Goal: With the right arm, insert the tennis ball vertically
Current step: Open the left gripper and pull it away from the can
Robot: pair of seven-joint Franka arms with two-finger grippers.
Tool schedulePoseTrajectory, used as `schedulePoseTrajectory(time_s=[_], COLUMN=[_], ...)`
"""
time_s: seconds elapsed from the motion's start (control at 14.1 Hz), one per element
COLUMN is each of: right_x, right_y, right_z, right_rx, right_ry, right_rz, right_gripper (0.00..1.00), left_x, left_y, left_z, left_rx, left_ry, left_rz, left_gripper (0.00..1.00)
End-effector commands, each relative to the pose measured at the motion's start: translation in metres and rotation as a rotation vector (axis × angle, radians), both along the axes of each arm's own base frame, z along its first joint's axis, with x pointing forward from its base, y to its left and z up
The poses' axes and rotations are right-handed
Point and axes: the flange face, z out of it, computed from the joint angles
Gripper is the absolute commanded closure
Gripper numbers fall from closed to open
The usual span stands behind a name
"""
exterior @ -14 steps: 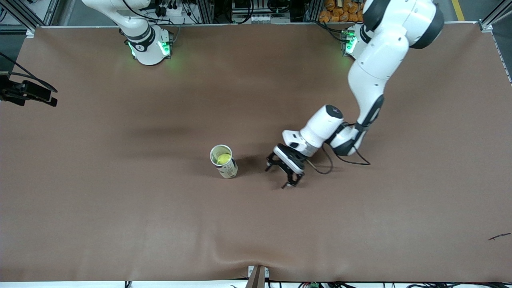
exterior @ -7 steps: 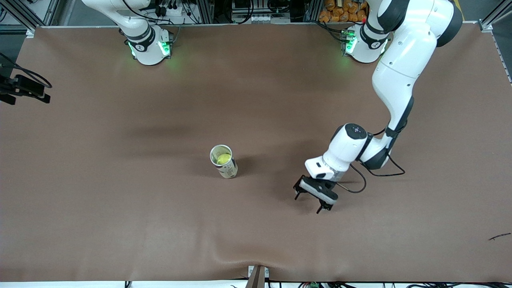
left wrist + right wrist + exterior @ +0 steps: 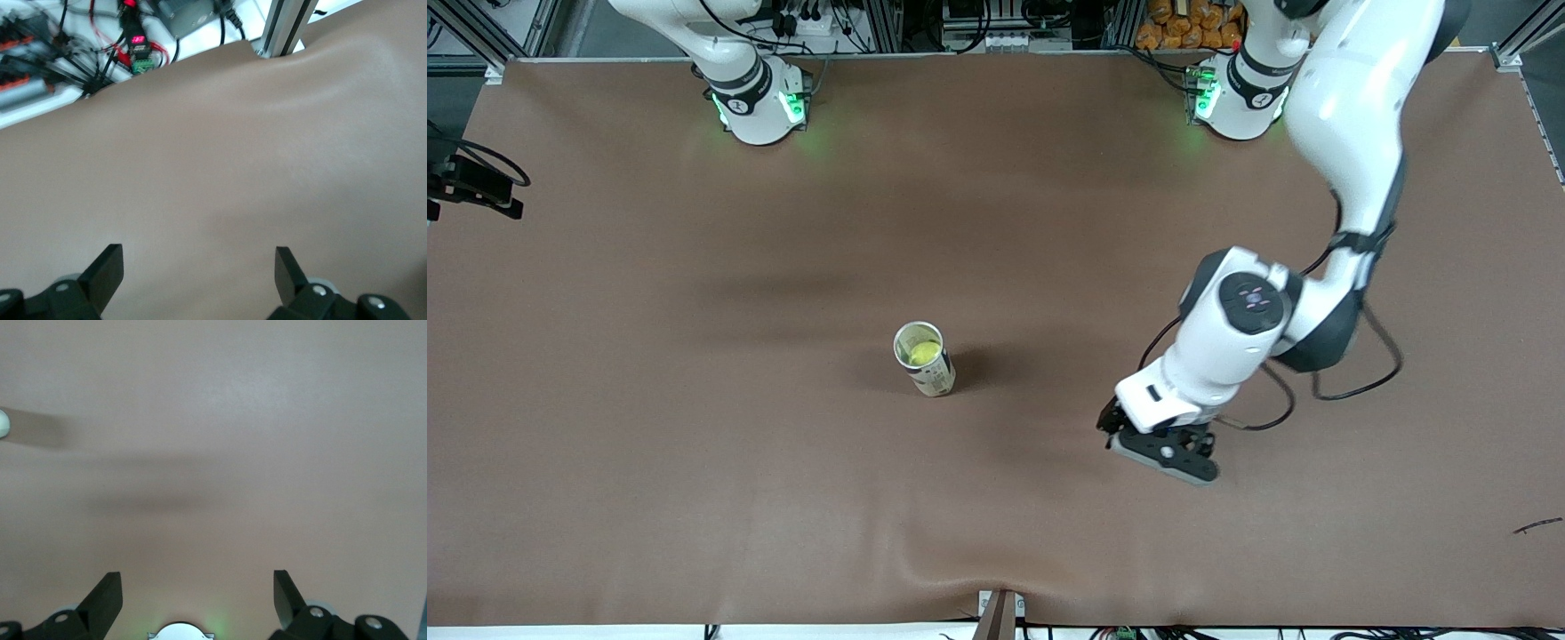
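A yellow-green tennis ball [image 3: 925,353] sits inside an open white can [image 3: 931,373] that stands upright mid-table. My right gripper [image 3: 479,184] hangs at the right arm's end of the table, apart from the can. In the right wrist view [image 3: 197,587] its fingers are wide apart and empty over bare table. My left gripper [image 3: 1160,449] is well above the table, beside the can toward the left arm's end. It is open and empty in the left wrist view [image 3: 199,267].
The brown mat [image 3: 694,462] covers the whole table. The right arm's base [image 3: 758,100] and the left arm's base [image 3: 1240,98] stand along the back edge. The left wrist view shows the table's front edge with cables [image 3: 133,57] and a metal post [image 3: 283,27].
The left gripper has swung away from the can toward the left arm's end and the front edge. The right gripper has drifted a little farther out at the table's end.
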Motion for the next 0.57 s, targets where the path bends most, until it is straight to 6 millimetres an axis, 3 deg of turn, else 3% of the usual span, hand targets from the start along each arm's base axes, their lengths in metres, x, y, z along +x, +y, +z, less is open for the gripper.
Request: schedulePoseTrajectory(time_s=[0.0,0.28,0.5], right_x=[0.001,0.005,0.008], right_y=[-0.002,-0.001,0.000], right_z=[0.004,0.003,-0.001], right_rx=[0.034,0.042,0.043], right_ry=[-0.016,-0.034,-0.028], right_rz=[-0.022,-0.023,-0.020], right_gripper=[0.00,0.00,0.00], left_x=[-0.022,-0.051,-0.092], left_y=[0.024,0.090,0.150], left_z=[0.064,0.152,0.207], left_rx=[0.011,0.007,0.057], left_ry=[0.079,0.176,0.244], left_rz=[0.079,0.182,0.252], left_gripper=[0.00,0.00,0.00])
